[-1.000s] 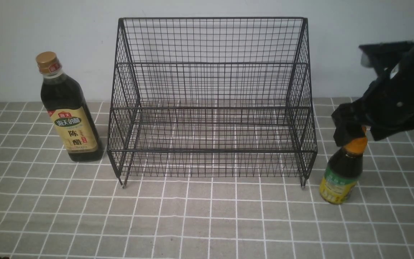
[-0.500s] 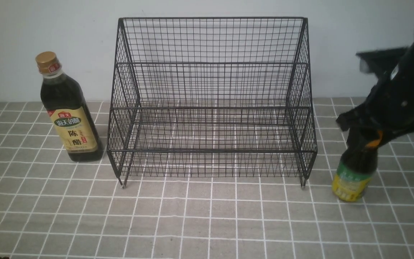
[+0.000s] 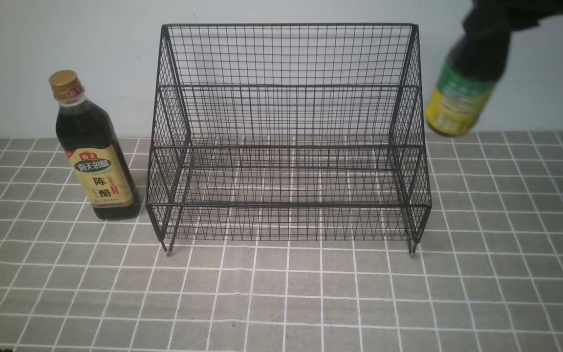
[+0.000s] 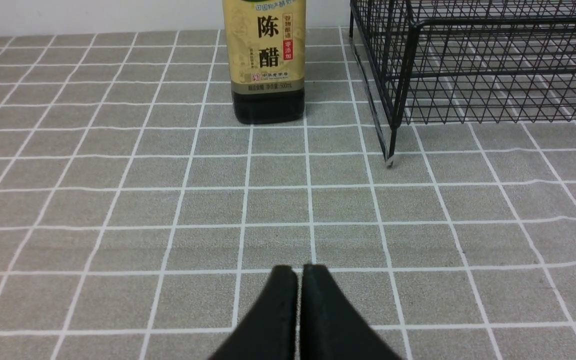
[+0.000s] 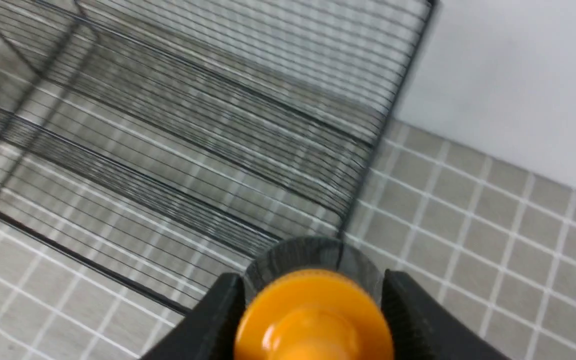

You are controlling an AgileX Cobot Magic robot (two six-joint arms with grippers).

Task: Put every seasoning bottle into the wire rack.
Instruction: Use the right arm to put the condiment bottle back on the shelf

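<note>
In the front view we see a black wire-mesh stepped rack (image 3: 289,204) at the centre of the frame, with two tiers, sloping sides and short feet, standing on a grey cloth printed with white-lined squares (image 3: 281,303). At the left of the frame, just beside the rack, the tall dark-liquid bottle with a gold cap and tan paper label (image 3: 95,161) stands upright on the cloth. In the upper right corner the short dark-liquid bottle with a green-yellow label (image 3: 460,98) hangs clear of the cloth, slightly tilted, outside the rack and level with its upper right edge. Its cap is hidden inside the right gripper (image 3: 486,27), which shows here only as a dark blur. The left wrist view adds what the front view lacks: the left gripper (image 4: 298,280), its smooth black tapered fingers pressed together with nothing between them, low over the cloth, facing the tall bottle's base and one rack foot. The right wrist view shows the grasp itself: two black ribbed fingers (image 5: 218,320) clamp either side of the short bottle's glossy round orange cap (image 5: 313,320), with the blurred rack wires beyond.
</note>
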